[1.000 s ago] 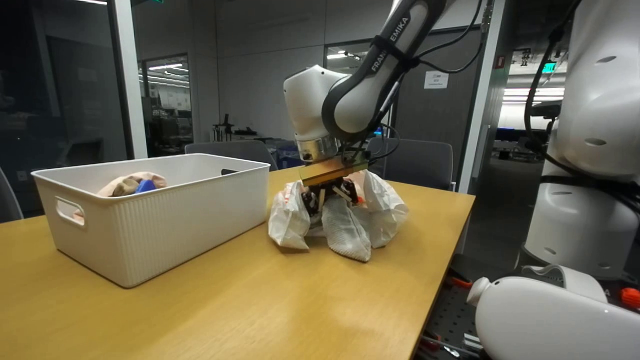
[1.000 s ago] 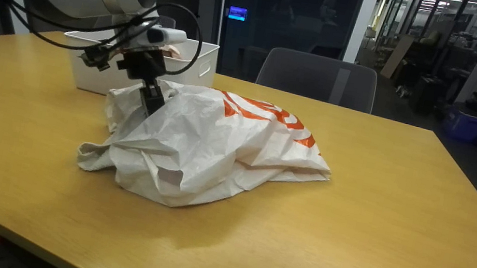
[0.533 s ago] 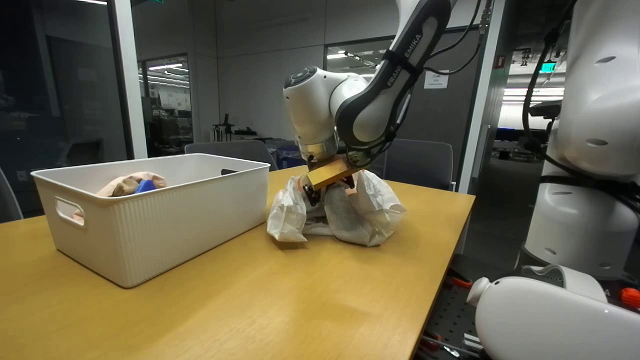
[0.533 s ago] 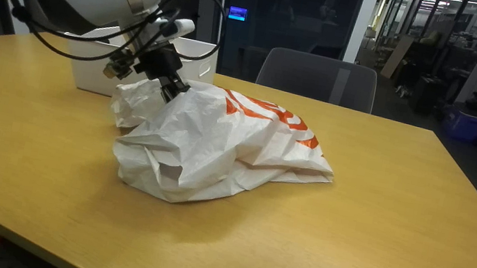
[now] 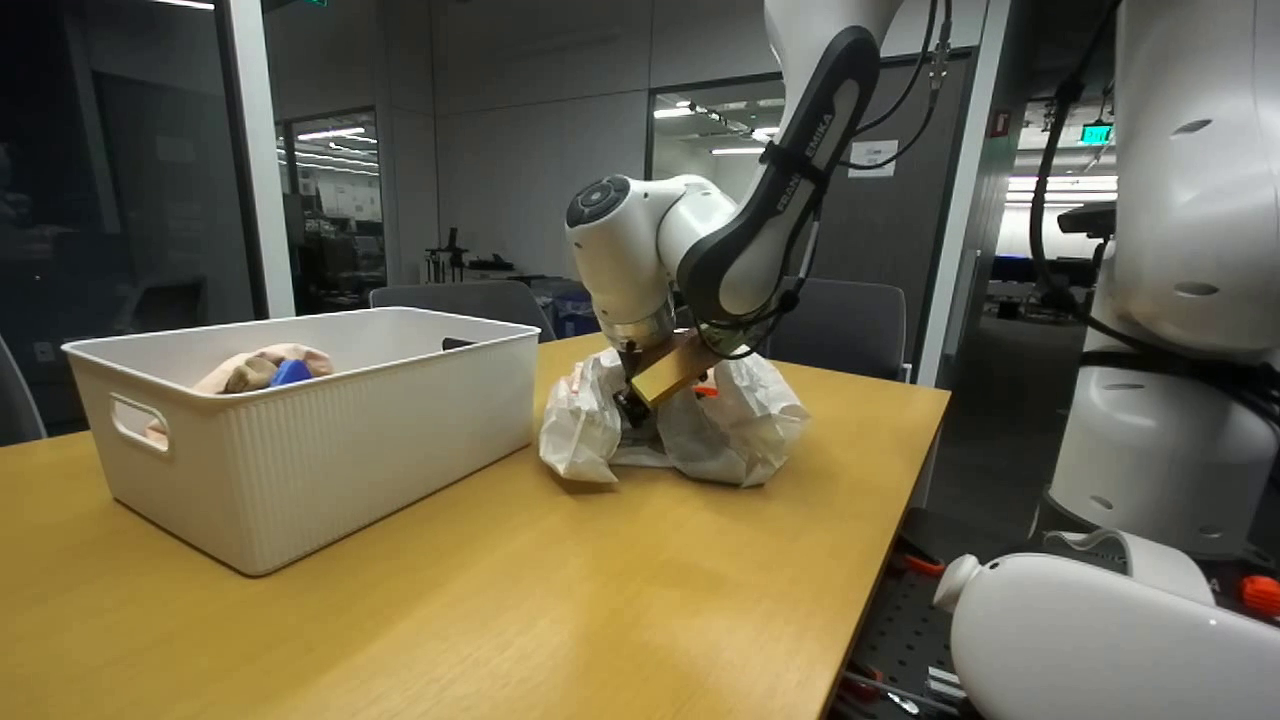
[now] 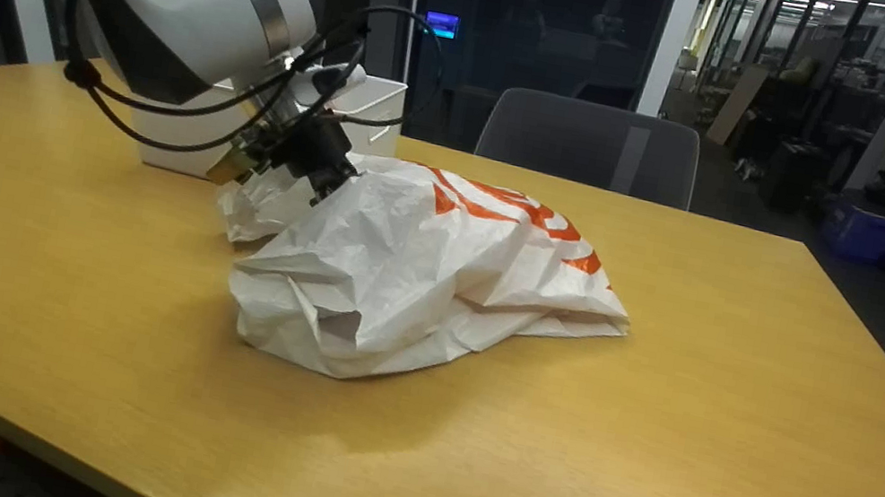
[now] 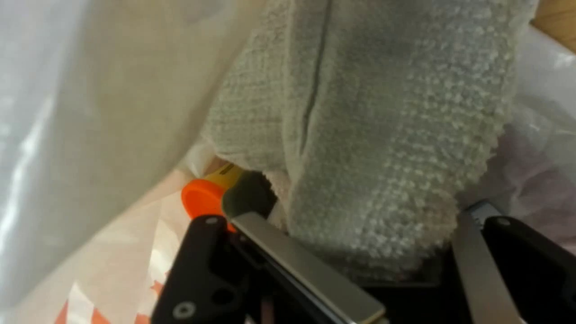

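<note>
Plainly, one white bag (image 6: 436, 284), one grey cloth (image 7: 382, 126).

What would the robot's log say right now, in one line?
bag: white, crumpled, on table | fingers: at its opening, gray cloth between, grip unclear | bin: white, blue thing inside

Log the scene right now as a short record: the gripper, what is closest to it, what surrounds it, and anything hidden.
Tool: black two-finger gripper, slanted down among bag folds
Bag: crumpled white plastic bag with orange print
Nearest: pale grey textured cloth, between the fingers in the wrist view
Beside cloth: bright orange rounded piece, partly hidden
Container: white ribbed plastic bin, with a beige-and-brown soft item and a blue item inside
Surface: yellow wooden table
Unclear: whether the jaws grip the cloth
</note>
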Controlling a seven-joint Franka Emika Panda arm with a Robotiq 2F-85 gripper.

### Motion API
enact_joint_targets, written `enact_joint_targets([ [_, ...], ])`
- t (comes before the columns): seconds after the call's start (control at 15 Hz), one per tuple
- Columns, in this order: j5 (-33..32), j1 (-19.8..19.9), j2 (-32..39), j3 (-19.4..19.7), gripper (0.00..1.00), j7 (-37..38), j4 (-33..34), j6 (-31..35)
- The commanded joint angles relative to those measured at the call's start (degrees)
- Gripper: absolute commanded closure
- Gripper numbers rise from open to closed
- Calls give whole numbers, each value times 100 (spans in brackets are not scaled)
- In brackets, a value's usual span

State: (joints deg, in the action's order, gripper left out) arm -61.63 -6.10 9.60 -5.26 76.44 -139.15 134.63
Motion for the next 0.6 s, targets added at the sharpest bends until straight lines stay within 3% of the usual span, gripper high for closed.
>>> enact_joint_targets([
  [0.0, -1320, -175, 144, 97, 90, 581, 113, -490],
  [0.07, -1652, -160, 163, 72, 90, 709, 85, -535],
  [0.13, -1747, -108, 212, 47, 64, 742, 68, -514],
  [0.27, -1414, 47, 252, 14, 62, 584, 18, -178],
  [0.53, -1030, 41, 107, -38, 32, 476, -134, 54],
])
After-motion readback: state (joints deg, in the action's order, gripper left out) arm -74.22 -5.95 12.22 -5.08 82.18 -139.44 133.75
